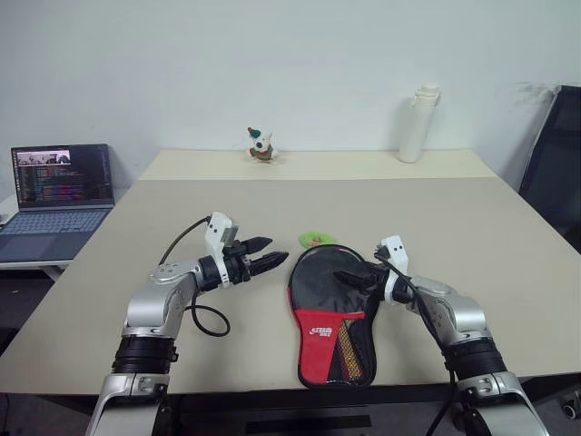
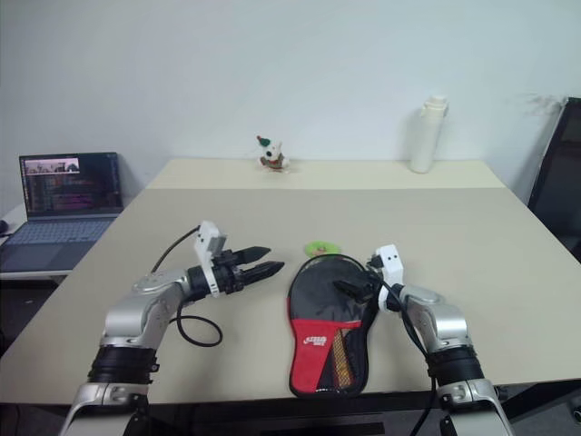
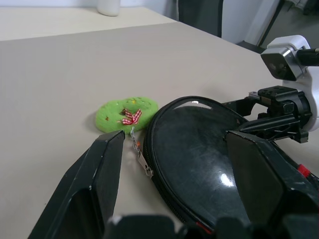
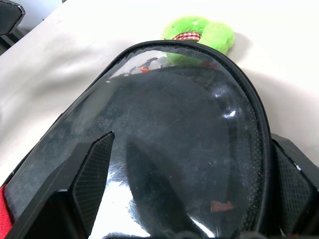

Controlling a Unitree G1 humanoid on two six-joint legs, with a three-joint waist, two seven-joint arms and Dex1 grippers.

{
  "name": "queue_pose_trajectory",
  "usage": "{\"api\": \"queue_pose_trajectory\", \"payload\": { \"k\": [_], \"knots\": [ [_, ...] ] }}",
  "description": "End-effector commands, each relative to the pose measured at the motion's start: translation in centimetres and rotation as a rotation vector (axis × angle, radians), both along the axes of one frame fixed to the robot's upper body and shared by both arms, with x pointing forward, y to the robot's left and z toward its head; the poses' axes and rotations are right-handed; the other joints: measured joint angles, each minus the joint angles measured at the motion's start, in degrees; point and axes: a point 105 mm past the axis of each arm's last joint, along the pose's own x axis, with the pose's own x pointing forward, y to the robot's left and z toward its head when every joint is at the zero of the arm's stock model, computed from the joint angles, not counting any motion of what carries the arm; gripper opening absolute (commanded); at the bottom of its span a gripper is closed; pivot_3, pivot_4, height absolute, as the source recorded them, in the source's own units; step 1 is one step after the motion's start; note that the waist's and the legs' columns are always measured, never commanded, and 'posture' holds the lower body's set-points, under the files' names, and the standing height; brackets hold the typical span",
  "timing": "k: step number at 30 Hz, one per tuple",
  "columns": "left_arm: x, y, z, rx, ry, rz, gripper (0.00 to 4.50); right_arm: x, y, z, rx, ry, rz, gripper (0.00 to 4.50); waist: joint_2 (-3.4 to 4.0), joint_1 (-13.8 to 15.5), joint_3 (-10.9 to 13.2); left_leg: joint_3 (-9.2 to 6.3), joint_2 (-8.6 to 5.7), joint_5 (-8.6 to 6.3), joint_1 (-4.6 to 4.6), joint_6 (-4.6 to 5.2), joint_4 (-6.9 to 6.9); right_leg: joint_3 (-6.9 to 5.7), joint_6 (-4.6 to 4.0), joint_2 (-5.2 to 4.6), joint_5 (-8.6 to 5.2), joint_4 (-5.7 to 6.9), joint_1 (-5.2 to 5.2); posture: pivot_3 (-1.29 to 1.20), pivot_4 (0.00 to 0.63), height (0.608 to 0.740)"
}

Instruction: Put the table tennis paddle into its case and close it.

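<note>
The case (image 1: 332, 313) lies flat in the middle of the table, black rounded part away from me, red logo panel and black mesh toward the near edge. Its zip pull (image 3: 143, 163) sits on the rim of the black part, chained to a green plush charm (image 1: 316, 240). The paddle is hidden; something light brown shows through the mesh (image 1: 349, 343), and I cannot tell what it is. My left gripper (image 1: 275, 253) is open, level, just left of the black part and pointing at it. My right gripper (image 1: 361, 275) is open over the black part's right side, its fingers (image 4: 89, 172) spread across it.
An open laptop (image 1: 59, 195) stands on a side table to the left. A small toy figure (image 1: 261, 145) and a white bottle (image 1: 418, 124) stand at the table's far edge. A black chair (image 1: 554, 163) is at the right. A black cable (image 1: 211, 324) loops by my left arm.
</note>
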Motion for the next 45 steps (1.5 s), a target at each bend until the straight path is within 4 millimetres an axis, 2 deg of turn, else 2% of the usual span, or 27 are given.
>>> {"api": "queue_pose_trajectory", "payload": {
  "k": [1,7,10,15,20,26,30,34,40,45],
  "knots": [
    [-0.6,-1.5,0.3,0.055,-0.052,-0.068,3.48,-0.2,-1.0,3.3,-0.037,-0.119,0.033,4.50,0.02,0.2,0.0,0.00,-0.02,0.00,-0.01,0.00,0.00,0.00,0.00,-0.02,0.00,0.00,0.00,0.00,0.150,0.740],
    [-0.6,-3.7,-2.0,0.127,-0.040,-0.122,3.48,-2.1,-3.4,6.7,-0.084,-0.176,0.091,4.50,0.09,0.5,0.1,0.00,-0.10,0.00,-0.06,0.00,0.01,-0.02,0.01,-0.10,0.00,-0.10,0.01,0.00,0.150,0.740],
    [-0.4,-4.8,-2.9,0.140,-0.031,-0.146,3.48,-2.4,-4.3,8.5,-0.082,-0.202,0.080,4.50,0.09,0.5,0.1,-0.02,-0.08,0.00,-0.03,0.00,0.01,-0.03,0.01,-0.08,0.00,-0.07,0.03,0.00,0.150,0.740],
    [0.0,-6.6,-3.4,0.134,-0.037,-0.181,3.48,-2.5,-5.0,9.5,-0.088,-0.214,0.060,4.50,0.09,0.4,0.1,0.01,-0.08,0.00,-0.03,0.01,0.03,-0.01,0.01,-0.06,-0.01,-0.07,0.03,0.00,0.150,0.740],
    [0.5,-7.4,-5.0,0.174,-0.004,-0.191,3.48,-2.2,-3.8,9.5,-0.084,-0.210,0.077,4.50,0.09,0.4,0.1,0.03,-0.09,0.00,-0.04,0.01,0.02,0.00,0.01,-0.05,-0.01,-0.08,0.02,0.00,0.150,0.740],
    [0.3,-7.4,-7.7,0.269,0.038,-0.208,3.48,-0.4,-2.5,9.8,-0.094,-0.207,0.049,4.50,0.11,0.4,0.0,0.02,-0.09,0.00,0.01,0.01,0.03,-0.01,0.01,-0.05,0.00,-0.05,0.07,0.00,0.150,0.740],
    [-0.2,-7.5,-8.8,0.290,0.045,-0.222,3.48,1.3,0.2,11.1,-0.004,-0.185,0.067,4.50,0.16,0.3,0.0,0.03,-0.09,0.00,0.05,0.01,0.05,0.01,0.01,-0.06,0.00,-0.04,0.11,0.00,0.150,0.740],
    [-0.4,-7.8,-8.8,0.276,0.046,-0.222,3.48,3.4,2.5,10.5,-0.013,-0.158,0.061,4.50,0.21,0.3,0.0,0.00,-0.07,0.01,0.12,0.02,0.06,-0.02,0.01,-0.05,0.00,0.00,0.15,0.00,0.150,0.740],
    [-0.7,-8.1,-8.9,0.267,0.044,-0.223,3.48,7.1,3.4,7.7,-0.099,-0.089,-0.065,4.50,0.21,0.3,0.0,0.01,-0.10,0.01,0.10,0.02,0.04,-0.04,0.00,-0.11,0.01,-0.08,0.20,0.00,0.150,0.740],
    [-1.0,-8.1,-9.0,0.266,0.046,-0.220,3.48,8.2,4.1,5.8,-0.175,-0.079,-0.127,4.50,0.21,0.3,0.0,0.00,-0.09,0.01,0.10,0.02,0.00,-0.03,-0.01,-0.12,0.01,-0.07,0.18,0.00,0.150,0.740]
  ]
}}
